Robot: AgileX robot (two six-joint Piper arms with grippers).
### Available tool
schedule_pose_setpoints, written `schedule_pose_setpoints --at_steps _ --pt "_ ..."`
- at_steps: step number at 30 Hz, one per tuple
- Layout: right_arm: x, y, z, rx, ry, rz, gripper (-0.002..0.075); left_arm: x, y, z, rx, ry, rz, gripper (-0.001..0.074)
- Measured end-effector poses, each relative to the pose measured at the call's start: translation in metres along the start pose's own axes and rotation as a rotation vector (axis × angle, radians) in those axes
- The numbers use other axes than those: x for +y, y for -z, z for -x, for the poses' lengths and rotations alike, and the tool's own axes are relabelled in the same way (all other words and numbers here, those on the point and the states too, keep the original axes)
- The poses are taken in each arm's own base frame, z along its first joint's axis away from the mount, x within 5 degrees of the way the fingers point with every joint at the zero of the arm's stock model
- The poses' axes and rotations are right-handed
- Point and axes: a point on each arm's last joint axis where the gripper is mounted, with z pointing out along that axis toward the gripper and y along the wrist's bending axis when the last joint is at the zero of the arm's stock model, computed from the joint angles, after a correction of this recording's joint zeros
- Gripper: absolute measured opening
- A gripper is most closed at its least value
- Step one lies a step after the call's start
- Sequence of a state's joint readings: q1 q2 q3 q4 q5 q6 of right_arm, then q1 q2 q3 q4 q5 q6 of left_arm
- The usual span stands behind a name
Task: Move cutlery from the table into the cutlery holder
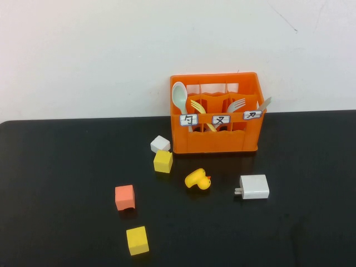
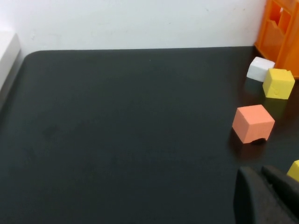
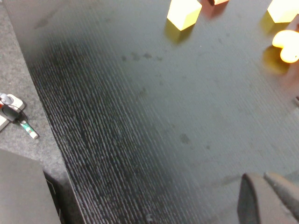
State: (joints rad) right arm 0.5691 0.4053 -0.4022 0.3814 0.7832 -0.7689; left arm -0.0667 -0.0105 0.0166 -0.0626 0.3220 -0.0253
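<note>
The orange cutlery holder (image 1: 217,139) stands at the back of the black table (image 1: 67,167). A mint-green spoon (image 1: 179,95) stands upright in its left compartment, beside a yellow fork (image 1: 197,106). A light grey fork (image 1: 236,104) leans in a compartment further right. A grey utensil tip (image 1: 263,104) pokes over the right rim. Neither arm shows in the high view. My left gripper (image 2: 256,171) is shut and empty above the table near the orange cube (image 2: 252,122). My right gripper (image 3: 260,176) is shut and empty over bare tabletop near the table's edge.
In front of the holder lie a white cube (image 1: 160,144), a yellow cube (image 1: 163,161), a yellow duck (image 1: 198,179), a white charger (image 1: 254,187), an orange cube (image 1: 124,197) and another yellow cube (image 1: 137,240). A white wall runs behind the table.
</note>
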Motion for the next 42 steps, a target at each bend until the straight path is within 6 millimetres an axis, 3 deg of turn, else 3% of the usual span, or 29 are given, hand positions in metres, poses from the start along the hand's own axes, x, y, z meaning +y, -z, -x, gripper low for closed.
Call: schedule_pose_setpoints --at_steps 20,34,42 --pt "0.001 0.005 -0.001 -0.027 -0.014 -0.031 -0.0002 0.0 0.0 0.0 0.0 -0.01 0.004 -0.0001" --pt "0.002 0.036 -0.013 -0.149 -0.122 -0.51 -0.0002 0.0 0.0 0.0 0.0 -0.012 0.005 -0.0001" --pt "-0.011 0.006 -0.046 -0.15 -0.197 -0.674 -0.0002 0.0 0.0 0.0 0.0 -0.012 0.005 -0.0001"
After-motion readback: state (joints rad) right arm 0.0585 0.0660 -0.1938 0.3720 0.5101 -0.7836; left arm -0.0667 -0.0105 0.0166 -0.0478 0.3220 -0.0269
